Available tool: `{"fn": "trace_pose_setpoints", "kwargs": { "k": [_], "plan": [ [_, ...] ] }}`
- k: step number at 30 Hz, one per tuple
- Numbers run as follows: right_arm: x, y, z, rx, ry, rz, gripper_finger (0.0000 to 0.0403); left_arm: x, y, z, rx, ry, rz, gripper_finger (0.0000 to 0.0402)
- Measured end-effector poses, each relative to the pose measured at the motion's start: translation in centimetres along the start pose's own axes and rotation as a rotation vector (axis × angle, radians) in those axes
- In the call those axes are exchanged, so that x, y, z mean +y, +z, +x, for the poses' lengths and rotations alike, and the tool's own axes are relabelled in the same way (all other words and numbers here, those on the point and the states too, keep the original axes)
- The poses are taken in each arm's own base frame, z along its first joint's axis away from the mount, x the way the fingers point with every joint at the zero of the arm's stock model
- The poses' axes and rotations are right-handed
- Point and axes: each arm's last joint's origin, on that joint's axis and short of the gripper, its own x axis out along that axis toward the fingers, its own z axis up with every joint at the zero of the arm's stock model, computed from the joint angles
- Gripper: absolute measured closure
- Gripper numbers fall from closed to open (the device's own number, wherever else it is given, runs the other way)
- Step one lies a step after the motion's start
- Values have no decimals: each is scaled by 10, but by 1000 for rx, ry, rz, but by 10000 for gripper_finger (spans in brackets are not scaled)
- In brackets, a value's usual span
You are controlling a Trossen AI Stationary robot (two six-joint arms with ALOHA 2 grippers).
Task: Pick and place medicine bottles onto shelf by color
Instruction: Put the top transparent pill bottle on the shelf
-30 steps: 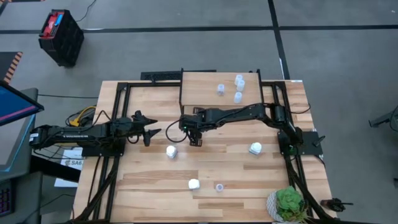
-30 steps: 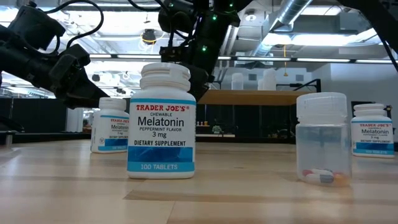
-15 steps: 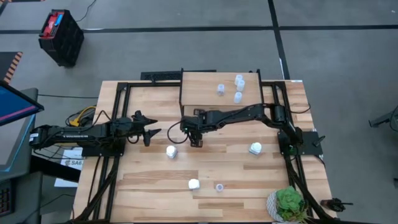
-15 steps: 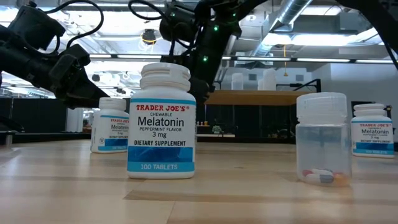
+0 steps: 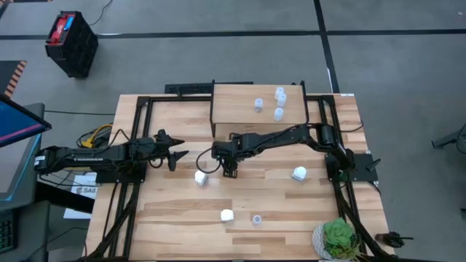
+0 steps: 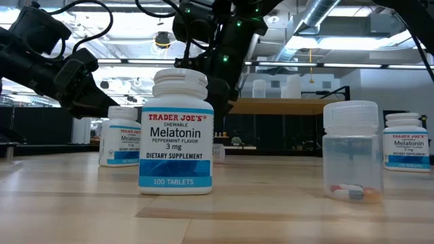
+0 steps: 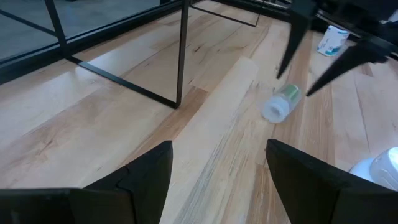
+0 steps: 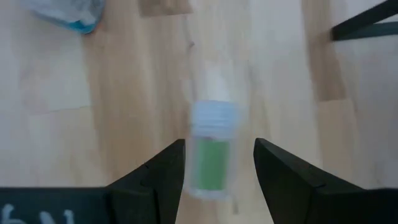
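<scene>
A small translucent medicine bottle (image 8: 211,149) with green inside lies on its side on the table, just in front of the shelf (image 5: 233,109). My right gripper (image 8: 219,148) hangs open over it, pointing steeply down, one finger on either side and clear of it; the left wrist view shows its fingertips (image 7: 281,71) just above the bottle (image 7: 281,102). My left gripper (image 5: 175,155) waits open at the table's left. Several translucent bottles (image 5: 278,102) stand on the shelf. Three white bottles (image 5: 201,177) (image 5: 226,215) (image 5: 298,173) and a clear one (image 5: 256,218) stand on the table.
A green potted plant (image 5: 336,239) sits at the near right corner. Black frame rails (image 5: 138,138) run along both sides of the table. The shelf's thin black leg (image 7: 181,56) stands close to the lying bottle. In the low view a white bottle (image 6: 176,132) fills the foreground.
My right gripper has sunk a little and shifted toward the table's near edge, coming closer over the lying bottle. It has stayed open.
</scene>
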Motion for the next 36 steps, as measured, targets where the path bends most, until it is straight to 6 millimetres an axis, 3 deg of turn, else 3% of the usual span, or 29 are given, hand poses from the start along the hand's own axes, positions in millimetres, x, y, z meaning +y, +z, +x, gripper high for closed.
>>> {"fn": "trace_pose_setpoints", "kwargs": {
  "k": [7,14,21,27,33,36],
  "plan": [
    [2,4,0,-41,6,3,191,0,0,0,0,0,0,155],
    [13,-6,41,32,25,-92,191,0,0,0,0,-1,-4,155],
    [17,-11,61,69,25,-79,191,0,-2,1,19,5,1,155],
    [16,-1,51,57,25,-49,202,0,-2,2,27,7,6,155],
    [16,15,36,45,29,-45,276,0,-2,2,27,7,6,155],
    [13,25,17,21,25,-24,277,0,-2,2,27,7,6,155]
  ]
}}
